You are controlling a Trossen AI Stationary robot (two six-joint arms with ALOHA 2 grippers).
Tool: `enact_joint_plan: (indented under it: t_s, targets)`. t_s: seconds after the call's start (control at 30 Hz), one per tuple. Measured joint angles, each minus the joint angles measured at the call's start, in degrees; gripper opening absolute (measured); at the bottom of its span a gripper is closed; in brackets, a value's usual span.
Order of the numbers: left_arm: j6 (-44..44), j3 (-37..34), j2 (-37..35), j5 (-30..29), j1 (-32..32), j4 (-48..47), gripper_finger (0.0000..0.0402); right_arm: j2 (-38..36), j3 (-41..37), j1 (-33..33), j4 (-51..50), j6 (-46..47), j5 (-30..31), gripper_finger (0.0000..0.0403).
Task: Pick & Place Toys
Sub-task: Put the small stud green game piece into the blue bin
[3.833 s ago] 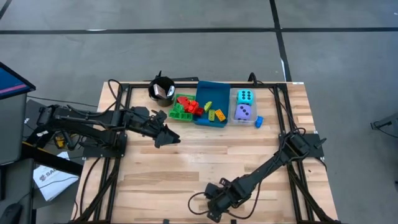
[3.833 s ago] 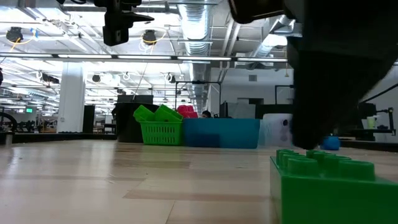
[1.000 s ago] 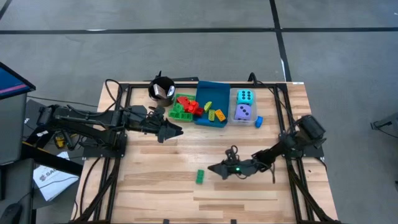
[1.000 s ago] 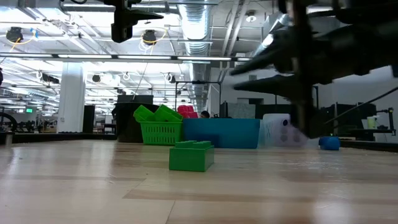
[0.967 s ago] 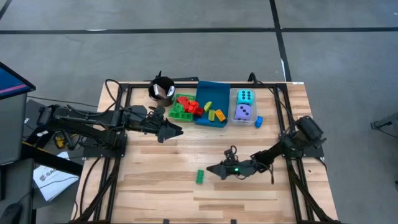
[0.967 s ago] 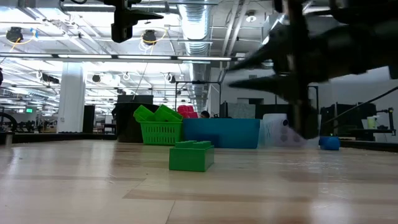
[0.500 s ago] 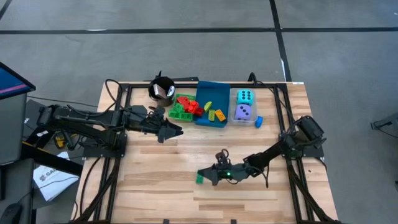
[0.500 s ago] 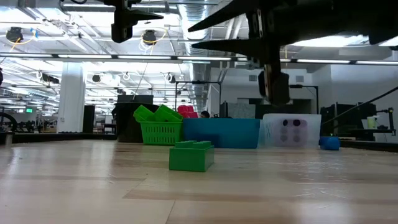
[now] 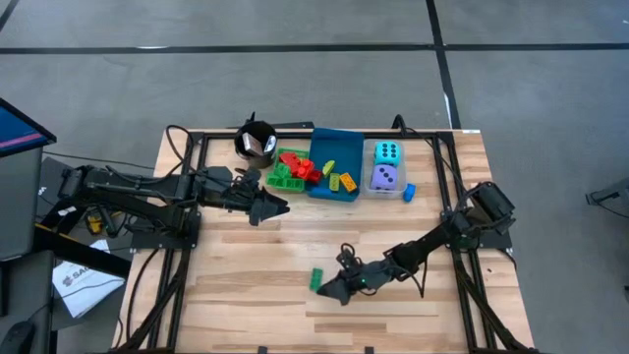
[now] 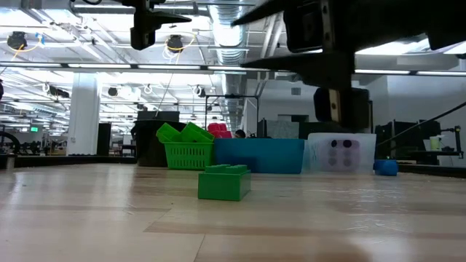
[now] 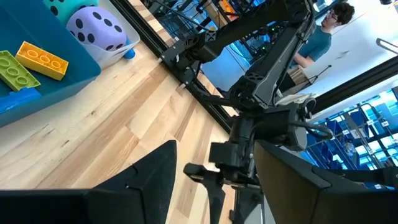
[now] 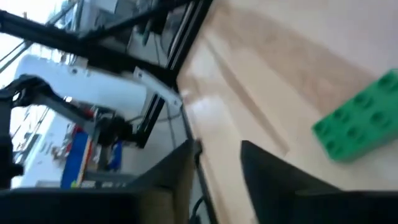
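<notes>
Brick (image 9: 316, 279), green, lies flat on the worktop (image 9: 246, 265). Right gripper (image 9: 329, 292) hovers just beside the brick, fingers parted, empty. Left gripper (image 9: 276, 208), open, waits well apart from the brick.

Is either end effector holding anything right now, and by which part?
Nothing is held. The right end effector hangs open beside the green brick; the left end effector is empty.

- The table (image 9: 256, 261) is evenly lit from overhead; only soft shadows are cast.
- Glare is seen from ceiling lights (image 10: 175, 44).
- The right wrist view is blurred.
</notes>
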Motion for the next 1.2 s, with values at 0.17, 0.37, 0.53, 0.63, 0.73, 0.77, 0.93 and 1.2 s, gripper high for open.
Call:
enact_joint_plan:
  t_s: [0.17, 0.37, 0.53, 0.63, 0.73, 0.77, 0.93, 1.2]
  targets:
    - [-0.01, 0.0, 0.01, 0.01, 0.0, 0.0, 0.0208, 0.0, 0.0, -0.88, -1.52, 4.39, -5.03, 0.0244]
    - [-0.01, -0.01, -0.01, 0.02, 0.0, 0.0, 0.0208, 0.02, 0.03, -2.45, -1.74, 14.26, -11.22, 0.0342]
    - [-0.01, -0.01, -0.01, 0.02, 0.0, -0.02, 0.0208, 0.02, 3.52, -3.25, -6.16, 17.58, -12.01, 0.0356]
    - [0.01, -0.01, -0.01, 0.02, 0.0, -0.02, 0.0208, 0.02, 8.53, -4.51, -17.52, 17.74, -13.59, 0.0356]
    - [0.01, 0.01, -0.01, 0.05, 0.0, -0.02, 0.0208, 0.04, 15.29, -5.86, -31.71, 17.79, -14.18, 0.0354]
    - [0.02, -0.01, -0.01, 0.26, 0.0, -0.03, 0.0208, 0.04, 17.57, -6.27, -36.4, 17.65, -14.13, 0.0353]
    - [0.05, -0.01, -0.01, 1.72, 0.02, -0.04, 0.0208, 0.04, 27.82, -8.18, -58.01, 18.48, -13.92, 0.0342]
    - [0.13, -0.01, -0.38, 2.19, 0.69, 0.03, 0.0208, 0.04, 31.76, -9.5, -66.42, 29.95, -13.77, 0.0327]
